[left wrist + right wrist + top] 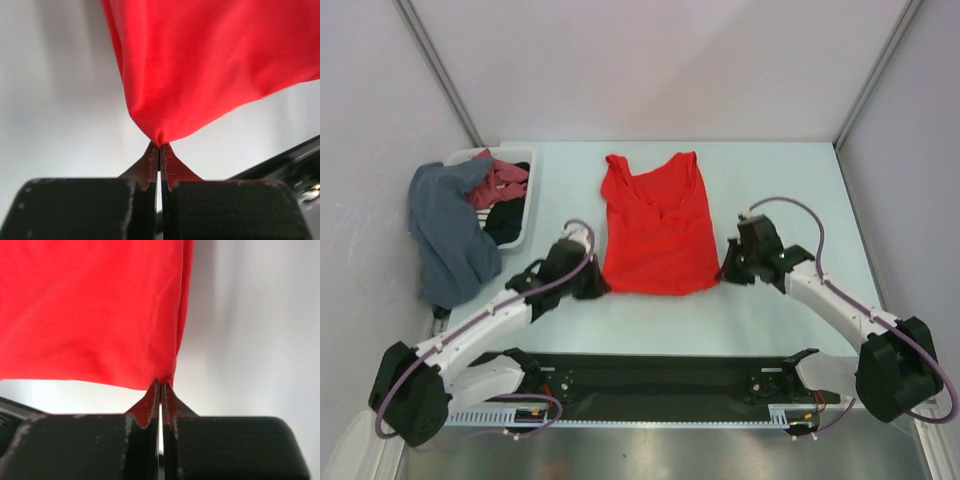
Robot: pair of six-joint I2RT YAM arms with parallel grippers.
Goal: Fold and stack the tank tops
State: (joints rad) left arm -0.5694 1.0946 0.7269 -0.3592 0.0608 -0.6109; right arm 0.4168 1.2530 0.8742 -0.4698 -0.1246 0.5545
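Bright red sleeveless cloth tank top [655,225] is held with its hem end lifted off the table, near the middle of the pale blue-grey table [780,180] in the top view, with its straps toward 12 o'clock and its hem toward 6 o'clock. The left gripper [598,285] sits at the hem's 7 o'clock corner and the right gripper [728,268] at its 5 o'clock corner, both touching the cloth's edge. Toward 9 o'clock from the top, well apart from it, stands a white plastic basket [527,215]. A slate-blue garment [445,235] is draped over the basket's 9 o'clock side and down onto the table, and bunched dusty-pink cloth [500,180] and dark cloth [505,220] lie inside; what kind of garments these are cannot be told. In the left wrist view, the two black fingers [150,167] are pressed together with no gap, pinching a gathered corner of the red top [215,65]. From that pinch the cloth fans out toward 12 and 2 o'clock over the pale table. In the right wrist view, the fingers [171,407] are likewise clamped on the other hem corner. The red cloth [85,310] spreads from there toward 10 and 12 o'clock, and its side edge runs straight up toward 12 o'clock.
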